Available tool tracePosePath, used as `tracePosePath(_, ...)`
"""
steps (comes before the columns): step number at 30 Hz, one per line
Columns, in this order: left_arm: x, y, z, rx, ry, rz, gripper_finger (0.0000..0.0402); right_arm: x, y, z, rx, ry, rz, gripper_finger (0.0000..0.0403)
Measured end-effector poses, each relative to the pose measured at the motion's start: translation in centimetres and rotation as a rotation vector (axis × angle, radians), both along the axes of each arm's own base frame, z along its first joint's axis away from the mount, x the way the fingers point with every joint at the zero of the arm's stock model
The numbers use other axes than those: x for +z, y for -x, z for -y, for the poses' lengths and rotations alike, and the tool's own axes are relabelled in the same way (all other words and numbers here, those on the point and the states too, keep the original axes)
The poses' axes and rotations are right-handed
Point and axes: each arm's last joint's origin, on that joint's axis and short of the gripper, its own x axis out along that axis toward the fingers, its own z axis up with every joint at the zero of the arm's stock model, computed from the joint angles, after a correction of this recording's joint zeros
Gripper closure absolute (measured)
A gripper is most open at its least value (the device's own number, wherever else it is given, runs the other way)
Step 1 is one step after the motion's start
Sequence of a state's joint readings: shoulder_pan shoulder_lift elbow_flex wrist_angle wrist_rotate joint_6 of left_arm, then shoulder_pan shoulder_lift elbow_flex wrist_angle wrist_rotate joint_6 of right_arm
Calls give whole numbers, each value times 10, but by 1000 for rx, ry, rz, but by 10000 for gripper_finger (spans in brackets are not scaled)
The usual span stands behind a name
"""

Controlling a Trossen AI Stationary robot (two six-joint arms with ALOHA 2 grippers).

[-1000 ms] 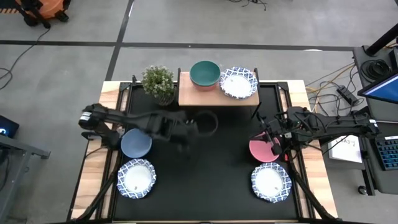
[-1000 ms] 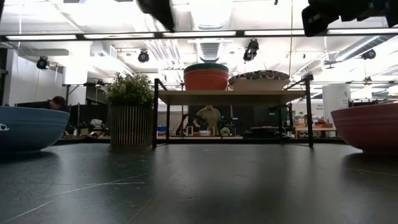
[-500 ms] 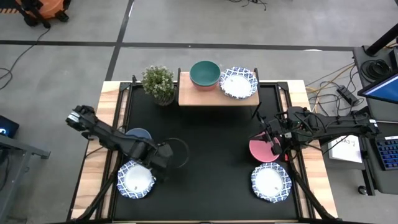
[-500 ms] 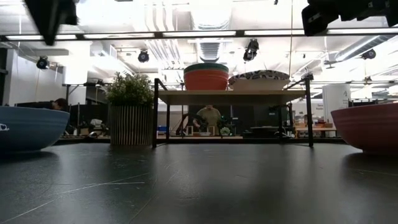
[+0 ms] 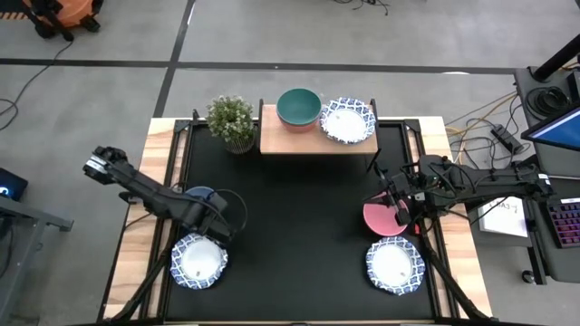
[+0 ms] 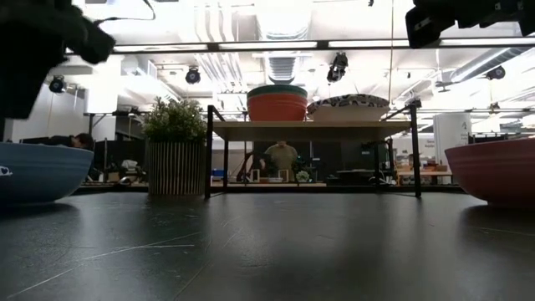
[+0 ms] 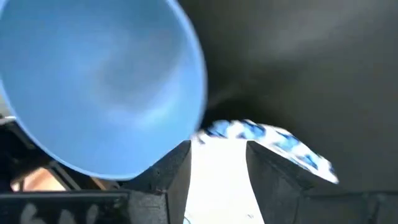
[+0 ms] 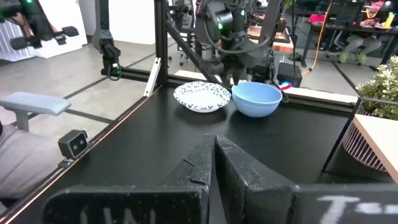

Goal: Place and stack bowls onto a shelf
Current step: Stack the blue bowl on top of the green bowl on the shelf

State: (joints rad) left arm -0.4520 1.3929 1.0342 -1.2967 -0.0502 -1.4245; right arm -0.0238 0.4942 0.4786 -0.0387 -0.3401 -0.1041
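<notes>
A grey-blue bowl (image 5: 194, 205) and a white bowl with a blue patterned rim (image 5: 199, 263) sit on the black mat at the near left. My left gripper (image 5: 214, 232) hovers above them, open and empty; in its wrist view (image 7: 217, 168) the patterned bowl (image 7: 273, 140) shows between the fingers and the blue bowl (image 7: 99, 81) beside them. My right gripper (image 5: 399, 206) is shut and empty above a pink bowl (image 5: 384, 220). The shelf (image 5: 313, 139) holds a green bowl (image 5: 298, 106) stacked on a red one (image 6: 277, 107), and a patterned bowl (image 5: 348, 120).
A potted plant (image 5: 231, 121) stands left of the shelf. Another patterned bowl (image 5: 395, 265) sits at the near right. The mat's middle (image 5: 299, 226) is bare. A person (image 6: 280, 156) shows in the room beyond the shelf.
My left gripper has swung from the table's middle toward the left and near edges and now hangs over the blue and patterned bowls. My right arm and all the bowls have stayed where they were.
</notes>
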Motion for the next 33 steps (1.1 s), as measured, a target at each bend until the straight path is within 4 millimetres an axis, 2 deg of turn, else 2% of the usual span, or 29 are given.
tracePosePath(5,-16,5,-9,26,-42,-44,243,0,0,0,-3,-22,-7,394)
tracePosePath(9,-29,3,-12,1,-41,-1,243,0,0,0,-3,-25,-8,394)
tracePosePath(13,-41,1,-15,-2,-48,15,256,0,0,0,-3,-25,-4,394)
tracePosePath(17,-48,2,-16,-6,-74,-2,289,1,0,0,-4,-25,-3,394)
tracePosePath(24,-48,0,-15,-37,-67,9,389,1,0,0,-3,-25,-1,394)
tracePosePath(28,-44,-2,-14,-76,-62,10,395,1,0,0,-3,-25,-1,394)
tracePosePath(33,-18,-18,-8,-234,-32,97,400,1,0,0,-3,-25,-2,394)
